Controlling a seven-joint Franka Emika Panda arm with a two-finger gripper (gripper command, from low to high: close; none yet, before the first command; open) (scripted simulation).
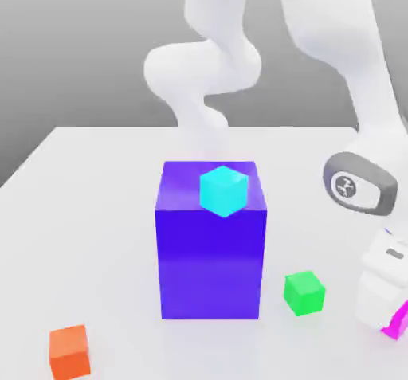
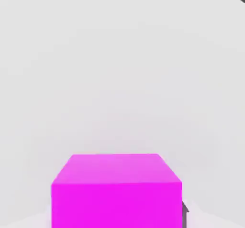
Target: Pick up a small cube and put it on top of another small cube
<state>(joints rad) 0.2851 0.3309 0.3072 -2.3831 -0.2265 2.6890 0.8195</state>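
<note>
One claw (image 1: 390, 316) is pinching one magenta cube (image 1: 396, 323), low at the exterior view's right and near side. In the hand view, two faces of that cube are showing against the pale table (image 1: 103, 235). Four small cubes are showing in all: one magenta, one green, one orange and one cyan. One big blue block (image 1: 210, 263) is standing upright in the middle of the table. One green cube (image 1: 304, 293) is sitting on the table between the block and the claw, apart from both and turned at an angle. One orange cube (image 1: 69, 353) is sitting on the table at the near left, well apart from the others. One cyan cube (image 1: 224, 191) is showing against the block's top, right of its middle and overlapping its near edge; it seems to be resting there, though the angle is making the contact hard to judge. One white arm (image 1: 203, 69) is reaching from the far side, behind the block, round to the right.
</note>
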